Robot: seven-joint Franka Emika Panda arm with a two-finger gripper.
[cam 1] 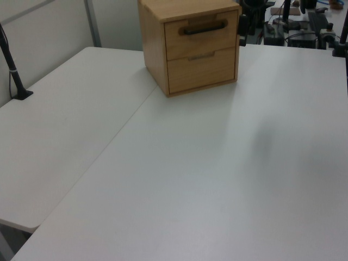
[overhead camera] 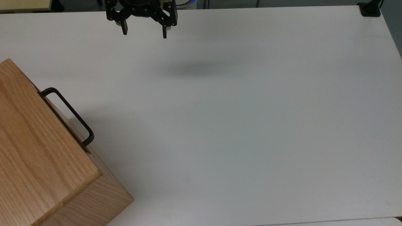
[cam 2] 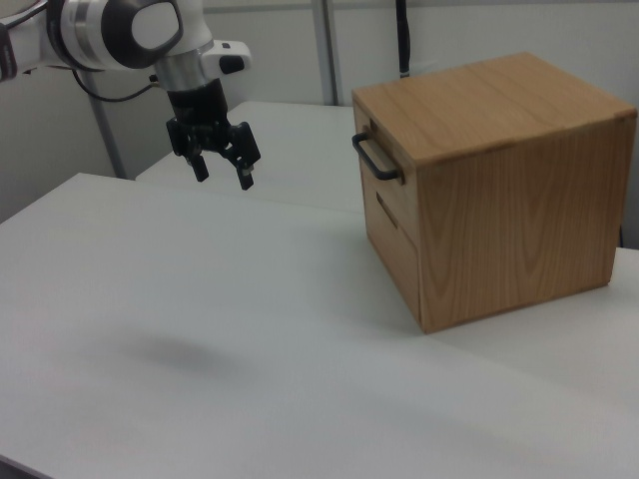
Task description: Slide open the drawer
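Currently gripper [overhead camera: 144, 31] hangs in the air w/ fingers apart, nothing between them, above the white table [overhead camera: 251, 125]. In the top view it sits at the upper edge; in the right view [cam 2: 222, 168] it is well apart from the cabinet [cam 2: 499, 190], off to the right view's left. Its shadow [overhead camera: 198, 69] falls on bare tabletop, so it looks to be well above the surface.

Drawer [cam 1: 201, 33] = upper one of two in the wooden cabinet, front panel flush w/ the cabinet face, i.e. shut. Black bar handle [overhead camera: 70, 114] stands off the front, running horizontally across the panel. Lower drawer [cam 1: 202, 68] below it, no bar handle visible. Cabinet stands at the top view's lower left, turned at an angle to the table edges.

Step in hand (judgement): approach not begun in earnest; task at start.

Risks:
- Cabinet is skewed, so finger line must be rotated to match the handle; if not, one finger hits the bar or front panel instead of straddling.
- Pull direction off the slide axis → rails bind, or the whole cabinet drags/tips, since nothing appears to pin it down.
- Descending too low → fingers meet the lower drawer front.
- Shallow grip on the thin bar may slip off mid-pull.
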